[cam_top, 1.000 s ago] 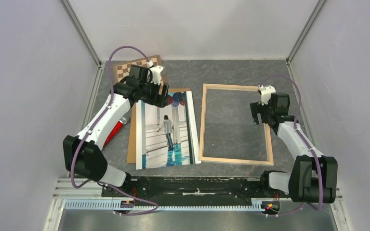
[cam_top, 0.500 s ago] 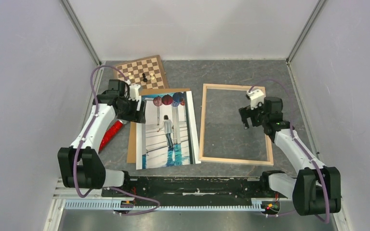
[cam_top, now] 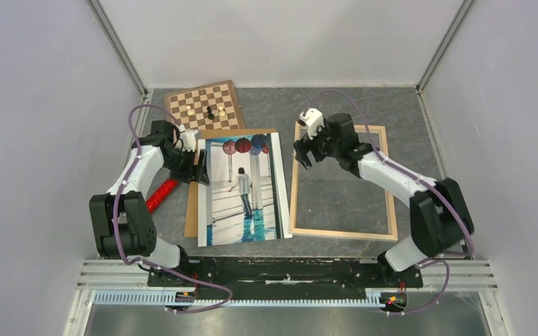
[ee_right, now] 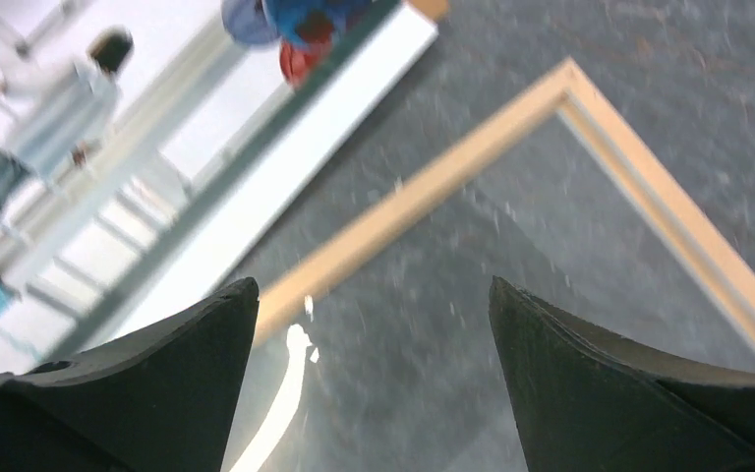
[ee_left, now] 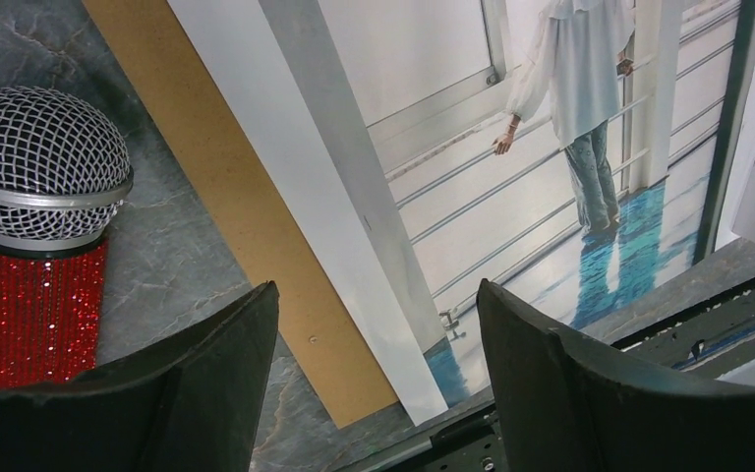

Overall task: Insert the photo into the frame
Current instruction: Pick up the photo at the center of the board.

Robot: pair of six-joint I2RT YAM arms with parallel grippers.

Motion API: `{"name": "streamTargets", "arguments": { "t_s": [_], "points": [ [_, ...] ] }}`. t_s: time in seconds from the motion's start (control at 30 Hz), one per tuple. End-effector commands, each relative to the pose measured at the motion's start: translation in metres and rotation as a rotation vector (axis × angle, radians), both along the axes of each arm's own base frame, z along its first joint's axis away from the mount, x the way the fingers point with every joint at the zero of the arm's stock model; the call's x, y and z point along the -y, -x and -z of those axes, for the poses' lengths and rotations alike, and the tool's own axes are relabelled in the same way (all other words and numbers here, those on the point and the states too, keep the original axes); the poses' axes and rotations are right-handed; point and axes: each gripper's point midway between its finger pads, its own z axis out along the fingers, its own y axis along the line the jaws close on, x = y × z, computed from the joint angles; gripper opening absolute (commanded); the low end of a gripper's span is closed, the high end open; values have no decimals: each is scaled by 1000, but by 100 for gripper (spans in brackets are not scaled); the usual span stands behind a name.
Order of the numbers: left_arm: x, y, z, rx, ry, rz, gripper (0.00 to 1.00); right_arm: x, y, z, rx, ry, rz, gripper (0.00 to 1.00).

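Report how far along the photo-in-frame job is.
Done: nothing yet. The photo lies face up on the board, beside the frame, not in it. In hand: nothing is gripped. The left hand hangs open over the photo's left edge, and the right hand is open above the frame's far left corner. Left: grasp the photo, carry it across and seat it in the frame.

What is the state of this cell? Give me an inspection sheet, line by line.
Surface: grey mottled table.
Job's things: photo face up on a brown backing board, left of the frame; frame flat, no print in it.
Clutter: chessboard with a few pieces, far left; red glitter microphone beside the backing board.
Grippers: left gripper open over the photo's left edge; right gripper open over the frame's far left corner.
Cables: purple cables looping along both arms.
Surroundings: white walls on three sides; metal rail at the near edge.
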Motion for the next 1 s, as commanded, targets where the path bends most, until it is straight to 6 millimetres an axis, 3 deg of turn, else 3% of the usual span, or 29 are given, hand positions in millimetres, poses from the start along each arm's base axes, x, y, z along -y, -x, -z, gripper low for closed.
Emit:
{"name": "streamTargets", "arguments": {
  "t_s": [0.0,0.27,0.7,0.97],
  "points": [
    [6,-8,2,37,33,21,80,-52,-40,-20,24,-107,-18,90],
    [9,-16,-5,83,55,-5,79,-99,-82,5,-91,-169,-20,87],
    [19,-21,-14,113,119,-31,78,-112,-78,70,-300,-155,-9,84],
    [21,-22,-19,133,129,-30,78,-113,-76,89,-342,-146,-14,82]
  ]
}}
